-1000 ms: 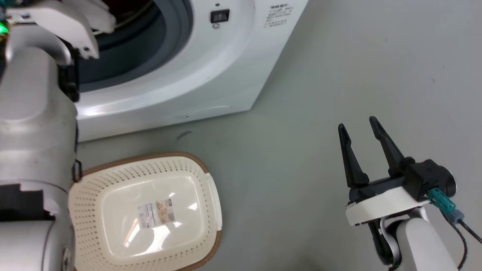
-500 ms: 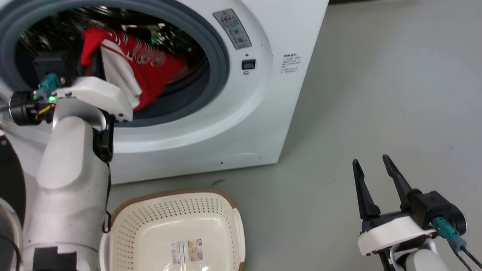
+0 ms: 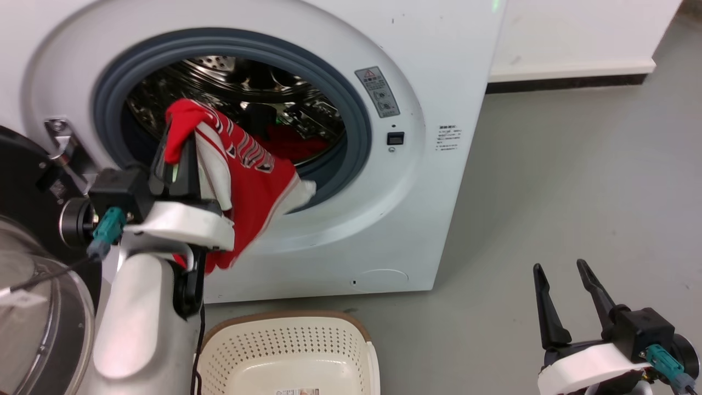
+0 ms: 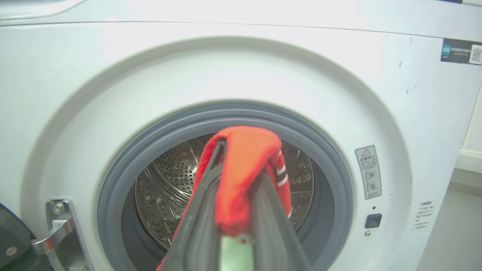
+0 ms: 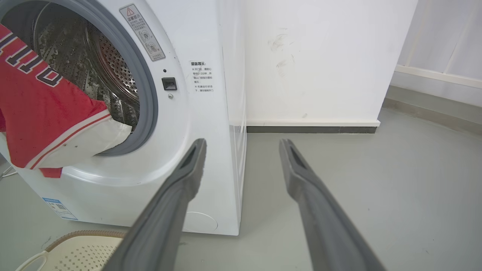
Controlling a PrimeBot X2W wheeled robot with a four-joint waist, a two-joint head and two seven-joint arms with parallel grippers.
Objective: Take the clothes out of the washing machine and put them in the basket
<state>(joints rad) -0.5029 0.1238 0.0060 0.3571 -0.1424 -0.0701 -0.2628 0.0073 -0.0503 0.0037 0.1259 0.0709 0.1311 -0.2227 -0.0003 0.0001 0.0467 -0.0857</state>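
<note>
One jersey (image 3: 258, 181) pinched in left claw (image 3: 176, 148), centre-left, hanging half out of washer (image 3: 439, 82) mouth, plain red item (image 3: 285, 144) lying in drum (image 3: 219, 71) behind; right claw (image 3: 559, 267) spread wide, empty, lower right; pull-out step underway, next likely lower and release over basket (image 3: 285, 318), bottom centre.

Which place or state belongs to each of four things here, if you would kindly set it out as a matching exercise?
Things:
1. jersey
2. basket
3. right gripper
4. plain red garment

Places or states:
A. open, holding nothing
B. lying inside the drum
C. on the floor before the washing machine
D. pinched in the left gripper, trailing over the door seal

Pairs: 1-D, 2-C, 3-A, 4-B.
</note>
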